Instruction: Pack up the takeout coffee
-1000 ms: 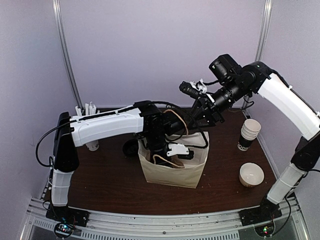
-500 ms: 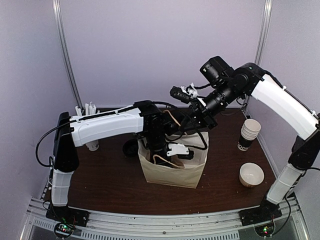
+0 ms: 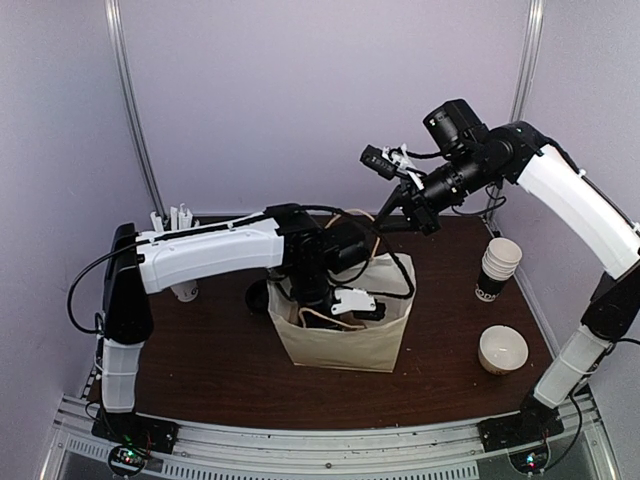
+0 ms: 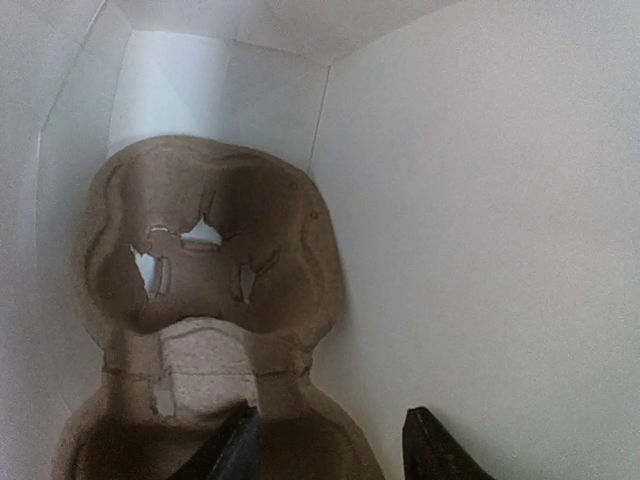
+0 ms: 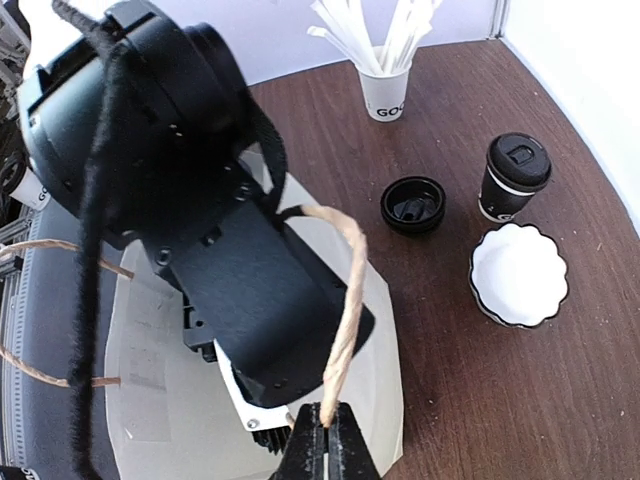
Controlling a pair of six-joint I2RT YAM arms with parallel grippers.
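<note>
The takeout coffee, a small paper cup with a black band and a black lid, stands on the table beyond the bag in the right wrist view. It is hidden in the top view. My left gripper is open and empty, down inside the white paper bag, just above a brown pulp cup carrier on the bag's floor. My right gripper is shut on the bag's twine handle and holds it up above the bag's far rim; this gripper also shows in the top view.
A black lid and a white bowl lie beside the coffee. A cup of straws stands further off. A stack of nested cups and another bowl are right of the bag. My left arm reaches over the bag's rim.
My right gripper dipped left, then rose up and back with the twine handle, pulling it taut. The bag shifted slightly left. My left gripper stays inside the bag.
</note>
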